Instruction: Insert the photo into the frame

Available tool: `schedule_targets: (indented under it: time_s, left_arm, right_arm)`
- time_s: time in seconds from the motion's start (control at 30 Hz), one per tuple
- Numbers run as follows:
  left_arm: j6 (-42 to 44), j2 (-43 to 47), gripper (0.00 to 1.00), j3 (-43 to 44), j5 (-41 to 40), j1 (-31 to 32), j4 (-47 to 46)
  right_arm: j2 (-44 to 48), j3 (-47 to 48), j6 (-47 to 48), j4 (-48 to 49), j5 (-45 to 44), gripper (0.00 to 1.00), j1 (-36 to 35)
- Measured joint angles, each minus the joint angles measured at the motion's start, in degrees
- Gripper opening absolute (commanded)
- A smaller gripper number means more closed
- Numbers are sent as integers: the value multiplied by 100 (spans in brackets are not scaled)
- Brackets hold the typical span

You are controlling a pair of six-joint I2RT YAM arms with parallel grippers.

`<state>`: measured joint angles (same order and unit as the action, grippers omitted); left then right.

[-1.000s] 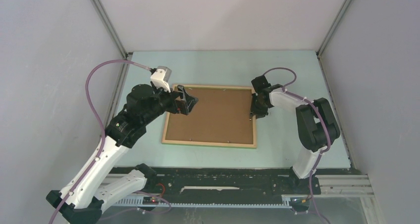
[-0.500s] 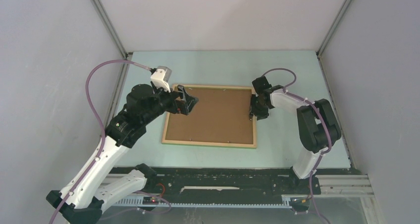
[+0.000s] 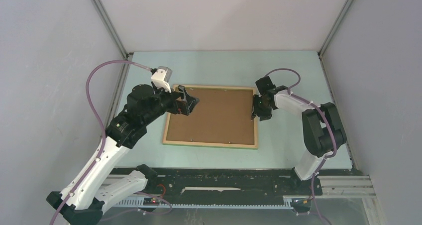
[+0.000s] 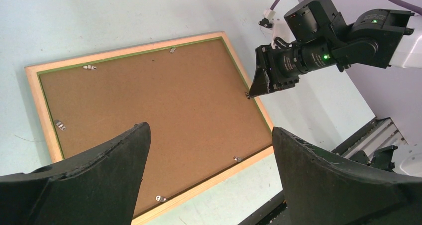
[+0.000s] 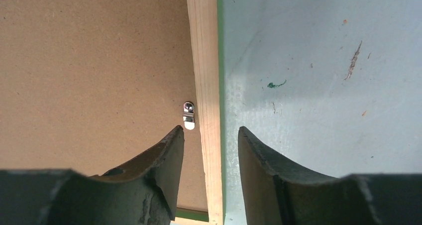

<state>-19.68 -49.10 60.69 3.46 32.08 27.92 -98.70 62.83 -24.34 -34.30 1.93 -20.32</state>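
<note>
Photo [image 3: 211, 114] lies back-up inside the frame [image 3: 209, 144] on the counter [image 3: 288, 75], and the right gripper [image 5: 209, 131], narrowly parted, has edged outward astride its right edge by a clip [image 5: 188, 114], likely to secure it, while the left gripper [image 4: 210, 130] hovers spread wide.

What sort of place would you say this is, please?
Probably a robot test cell: plain grey enclosure walls joined by aluminium corner struts, a pale green tabletop, and two white-and-black arms bolted to a black base rail.

I'm working in a lab test cell: plain grey walls [image 3: 50, 60] box me in, metal posts [image 3: 106, 21] stand at the corners, and there's a bare pale table [image 3: 224, 65] with a black mounting rail [image 3: 224, 177] along its near edge.
</note>
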Motion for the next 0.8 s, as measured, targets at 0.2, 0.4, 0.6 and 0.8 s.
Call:
schedule_targets:
  time_s: [0.2,0.4,0.6,0.8]
  left_arm:
    - [0,-2,100,0,9,-2,-2]
    - [-9,-28,100,0,26,-2,-2]
    - [-33,-48,100,0,39,-7,-7]
    - [-35,-48,100,0,44,-22,-39]
  right_arm:
    - [-15,0,0,37,4,48,35]
    - [-153,0,0,74,2,51,35]
    - [-166,0,2,76,2,51,4]
    - [-184,0,0,87,2,52,-39]
